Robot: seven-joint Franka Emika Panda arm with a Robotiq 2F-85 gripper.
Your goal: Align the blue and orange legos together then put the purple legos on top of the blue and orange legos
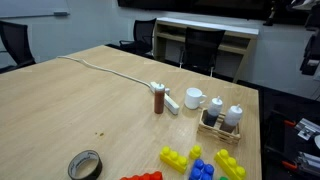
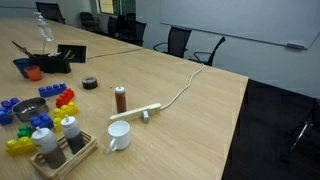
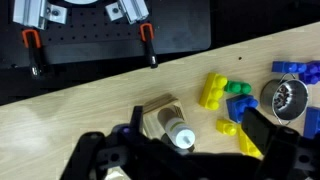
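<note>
At table (image 1: 60, 110) edge, blue legos (image 1: 202, 168) and orange lego (image 1: 140, 177) sit apart among yellow legos (image 1: 172, 156). Wrist view: pincer (image 3: 190, 140) spread, empty, hovering over condiment rack (image 3: 155, 112). Best: shift toward blue legos, descend square, pinch across short sides, avoid rack. Purple lego discernible beside blue lego near metal bowl.

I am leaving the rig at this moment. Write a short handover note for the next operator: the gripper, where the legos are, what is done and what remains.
Gripper: open, fingers wide apart, holding nothing, above the wooden caddy with bottles.
Blue legos and red-orange legos: loose near the metal bowl, mixed with yellow legos and a green lego; not aligned.
Purple legos: I can pick out one, beside a blue lego near the metal bowl.
Done: nothing yet.
Left: align blue with orange, then put purple on top.
</note>
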